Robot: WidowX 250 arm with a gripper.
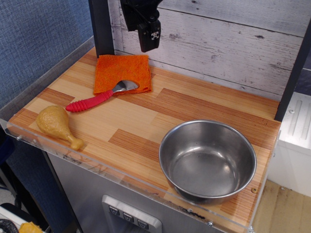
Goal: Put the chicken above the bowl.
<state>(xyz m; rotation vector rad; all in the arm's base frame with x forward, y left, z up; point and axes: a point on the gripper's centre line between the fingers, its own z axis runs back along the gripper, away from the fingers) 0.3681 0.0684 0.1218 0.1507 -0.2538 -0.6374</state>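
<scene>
Chicken (57, 125) lies at the table's (146, 116) front-left corner, bone tip pointing toward the bowl (208, 161); my claw (148, 34) hangs far back, and I cannot tell its opening.

The wood-patterned table (146, 116) carries an orange cloth (121, 72) just below the hand (148, 36), with a red-handled spoon (99, 97) overlapping it. The chicken (57, 124) lies far down-left of the hand, the bowl (207, 160) well down-right.
</scene>
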